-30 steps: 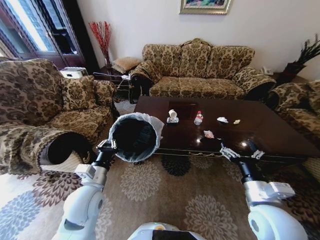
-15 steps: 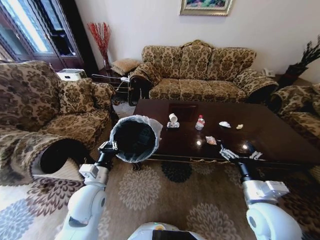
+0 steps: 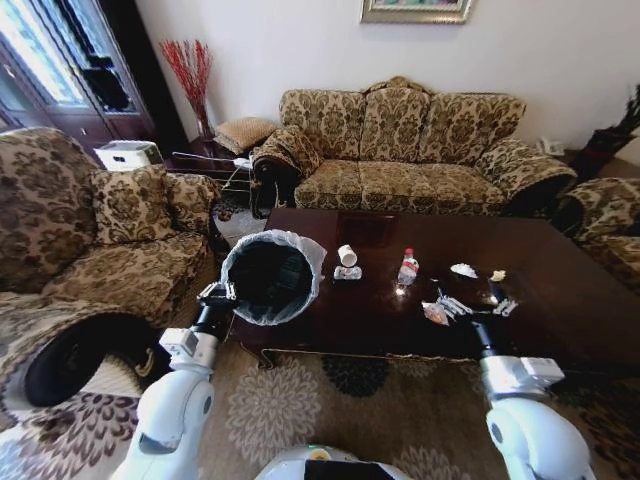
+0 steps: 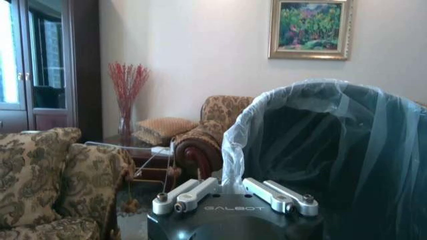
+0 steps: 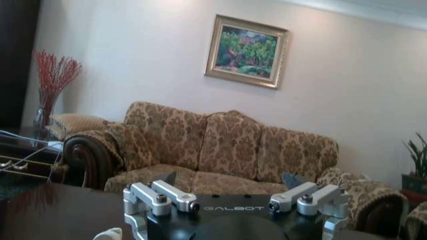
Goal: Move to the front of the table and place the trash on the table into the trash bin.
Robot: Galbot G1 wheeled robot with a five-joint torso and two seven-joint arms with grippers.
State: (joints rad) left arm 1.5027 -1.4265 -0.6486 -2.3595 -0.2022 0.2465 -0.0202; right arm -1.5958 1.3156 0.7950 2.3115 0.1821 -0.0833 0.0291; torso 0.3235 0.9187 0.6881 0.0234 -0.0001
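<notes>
**Almost at the table with our bin**

Flowery brown sofas (image 3: 400, 140) stand around the big shiny dark brown wooden table (image 3: 560, 310), which is right in front of us. Our left gripper (image 3: 216, 294) is clamped on the rim of the small round black trash bin with its see-through white bag (image 3: 268, 276), held tipped beside the table's left end. Our right gripper (image 3: 474, 306) hangs wide open, holding nothing, over the near edge. Just beside it lies a crumpled pinkish wrapper (image 3: 435, 314). A white paper cup (image 3: 346, 256), a small clear bottle with a red cap (image 3: 407, 267) and white paper scraps (image 3: 464, 270) sit farther back.

We think the drive is nearly done. Next, our open gripper should go down onto the wrapper.
</notes>
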